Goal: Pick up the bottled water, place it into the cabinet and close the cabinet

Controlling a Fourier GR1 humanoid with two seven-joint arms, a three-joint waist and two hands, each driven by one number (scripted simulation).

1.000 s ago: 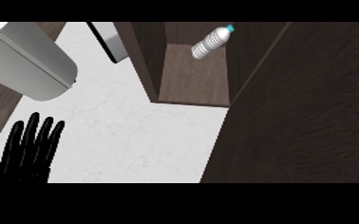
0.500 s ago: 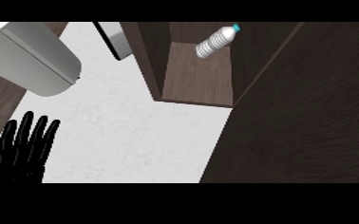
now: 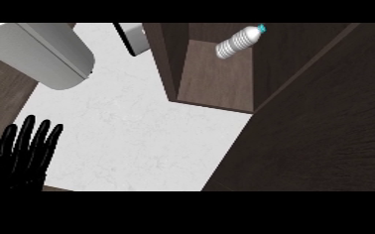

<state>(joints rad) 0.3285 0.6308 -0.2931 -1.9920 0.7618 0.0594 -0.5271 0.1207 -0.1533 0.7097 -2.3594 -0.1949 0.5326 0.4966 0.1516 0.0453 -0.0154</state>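
The bottled water (image 3: 238, 42), clear with a blue cap, lies tilted on the brown shelf inside the open cabinet (image 3: 216, 84) at the top centre. My left hand (image 3: 28, 153) shows at the lower left over the white counter, fingers straight and pointing up, holding nothing and far from the bottle. A large dark door panel (image 3: 307, 129) fills the right side of the view. My right hand does not show.
A grey rounded appliance (image 3: 44, 52) sits at the upper left. A small white and black object (image 3: 132, 34) stands behind it by the cabinet's left wall. The white counter (image 3: 139, 129) spreads across the middle.
The view has shifted a little: cabinet, bottle and grey appliance sit slightly further right and up than before. My left hand has stayed at about the same spot at the lower left, still open.
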